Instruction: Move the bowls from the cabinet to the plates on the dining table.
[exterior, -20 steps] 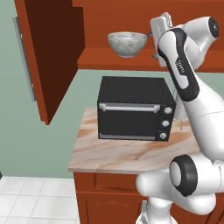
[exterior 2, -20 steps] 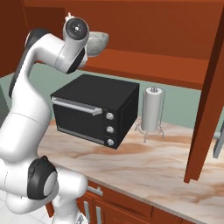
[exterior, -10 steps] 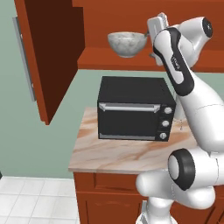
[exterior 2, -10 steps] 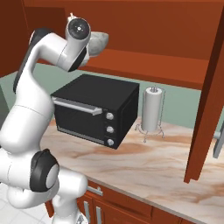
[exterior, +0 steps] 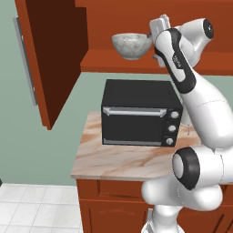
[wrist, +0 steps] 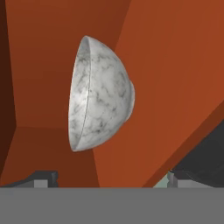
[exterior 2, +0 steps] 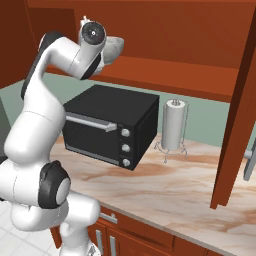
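Observation:
A white-grey marble bowl (exterior: 132, 44) stands upright on the bottom shelf of the open reddish-brown cabinet (exterior: 113, 61). My gripper (exterior: 153, 32) is level with the bowl, just to its right and pointing at it. In the hand view, which is rolled sideways, the bowl (wrist: 100, 94) lies straight ahead a short way beyond my gripper (wrist: 111, 177). The fingertips (wrist: 40, 178) stand wide apart and open, with nothing between them. From the right base view the bowl (exterior 2: 116, 46) peeks out behind my wrist.
The cabinet's left door (exterior: 54, 59) hangs open with its grey bar handle (exterior: 25, 59); the right door (exterior 2: 240, 125) is open too. Below the shelf a black oven (exterior: 139, 118) sits on a short marble counter (exterior: 118, 161), next to a paper towel holder (exterior 2: 174, 125).
My hand and upper arm have edged a little to the left, closer to the bowl. The bowl has not moved and the jaws stay open.

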Motion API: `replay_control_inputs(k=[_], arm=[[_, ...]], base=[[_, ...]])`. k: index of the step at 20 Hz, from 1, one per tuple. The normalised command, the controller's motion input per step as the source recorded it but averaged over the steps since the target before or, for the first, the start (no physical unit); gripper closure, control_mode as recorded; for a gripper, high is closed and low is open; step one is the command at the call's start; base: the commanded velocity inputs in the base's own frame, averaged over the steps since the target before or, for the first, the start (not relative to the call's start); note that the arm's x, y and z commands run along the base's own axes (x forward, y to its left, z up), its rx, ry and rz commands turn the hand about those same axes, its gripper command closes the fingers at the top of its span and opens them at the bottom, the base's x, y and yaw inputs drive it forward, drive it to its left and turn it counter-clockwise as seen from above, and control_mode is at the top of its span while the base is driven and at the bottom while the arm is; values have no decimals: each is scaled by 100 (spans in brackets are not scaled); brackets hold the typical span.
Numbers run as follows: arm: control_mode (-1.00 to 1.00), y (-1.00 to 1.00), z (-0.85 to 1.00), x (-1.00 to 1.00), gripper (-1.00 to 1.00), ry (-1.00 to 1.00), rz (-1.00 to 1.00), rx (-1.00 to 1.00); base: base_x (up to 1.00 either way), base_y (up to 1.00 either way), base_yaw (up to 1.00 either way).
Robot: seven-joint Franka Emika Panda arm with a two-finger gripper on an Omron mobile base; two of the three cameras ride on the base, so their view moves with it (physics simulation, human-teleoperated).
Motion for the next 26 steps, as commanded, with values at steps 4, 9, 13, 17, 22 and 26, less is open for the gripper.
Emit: replay_control_inputs(k=[4, 9, 13, 17, 22, 26], arm=[[-100, 1, -2, 27, -100, 0, 0, 0], [-100, 1, -1, 29, -100, 0, 0, 0], [-100, 1, -3, 28, -100, 0, 0, 0], [-100, 0, -3, 28, -100, 0, 0, 0], [-100, 1, -2, 26, -100, 0, 0, 0], [-100, 1, -2, 25, -100, 0, 0, 0]], base=[[0, 0, 0], [0, 0, 0], [0, 0, 0], [0, 0, 0], [0, 0, 0], [0, 0, 0]])
